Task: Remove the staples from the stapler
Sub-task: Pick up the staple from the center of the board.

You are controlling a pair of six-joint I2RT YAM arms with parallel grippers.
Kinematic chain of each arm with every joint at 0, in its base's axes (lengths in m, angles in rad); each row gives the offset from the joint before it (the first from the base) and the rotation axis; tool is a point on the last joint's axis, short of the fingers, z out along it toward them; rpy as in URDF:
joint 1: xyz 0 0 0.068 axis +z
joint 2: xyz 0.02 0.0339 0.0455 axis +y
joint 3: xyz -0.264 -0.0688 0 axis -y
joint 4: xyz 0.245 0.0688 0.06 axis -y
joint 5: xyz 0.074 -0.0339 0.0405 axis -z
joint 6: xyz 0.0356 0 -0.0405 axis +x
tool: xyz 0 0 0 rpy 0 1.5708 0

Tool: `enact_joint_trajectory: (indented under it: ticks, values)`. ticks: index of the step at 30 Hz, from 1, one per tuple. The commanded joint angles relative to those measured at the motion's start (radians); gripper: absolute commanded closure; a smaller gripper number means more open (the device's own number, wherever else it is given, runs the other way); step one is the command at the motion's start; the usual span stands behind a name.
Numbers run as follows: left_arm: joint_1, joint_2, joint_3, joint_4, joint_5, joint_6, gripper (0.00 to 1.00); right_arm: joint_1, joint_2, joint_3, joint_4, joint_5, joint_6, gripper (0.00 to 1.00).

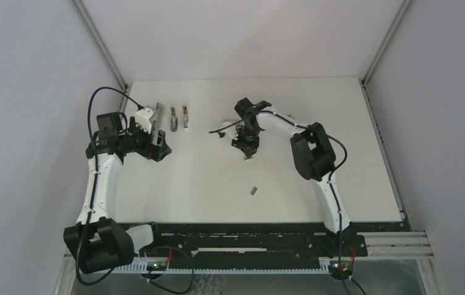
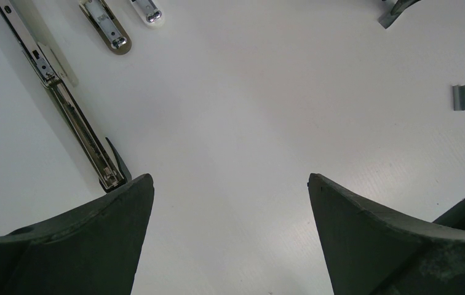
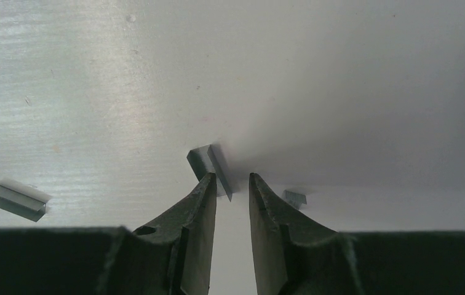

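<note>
The stapler (image 1: pixel 147 117) lies at the back left, white, swung open, its long metal rail (image 2: pixel 73 117) bare in the left wrist view. My left gripper (image 1: pixel 156 147) (image 2: pixel 230 184) hovers beside its end, open wide with nothing between the fingers. Staples lie loose mid-table. One grey strip (image 3: pixel 206 165) stands tilted against the left fingertip of my right gripper (image 3: pixel 233 178) (image 1: pixel 246 149); its corner reaches into the narrow gap, but the jaws are not clamped on it. Two more short blocks (image 3: pixel 18 198) (image 3: pixel 294 198) lie to either side, the left one nearer the front.
Two small elongated metal-tipped items (image 1: pixel 173 118) (image 1: pixel 185 117) lie side by side just right of the stapler. A small white and dark camera mount sits on the right gripper's wrist. Grey walls and metal frame posts close in the table at the back and sides.
</note>
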Motion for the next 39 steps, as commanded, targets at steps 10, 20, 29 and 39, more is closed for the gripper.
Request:
enact_joint_trajectory:
  ticks: [10, 20, 29, 39]
  values:
    - [0.009, -0.019, -0.038, 0.006, 0.034, 0.026, 0.0, 0.016, 0.009, 0.0, 0.022, 0.003, 0.007, 0.8]
    - [0.01, -0.018, -0.038, 0.003, 0.037, 0.026, 0.0, 0.017, 0.006, 0.003, 0.028, 0.008, 0.03, 0.93]
    - [0.01, -0.019, -0.038, 0.004, 0.038, 0.027, 0.0, 0.01, -0.027, 0.043, 0.048, -0.019, 0.143, 1.0]
    - [0.01, -0.017, -0.038, 0.004, 0.039, 0.027, 0.0, -0.042, -0.048, 0.165, 0.054, 0.03, 0.423, 1.0]
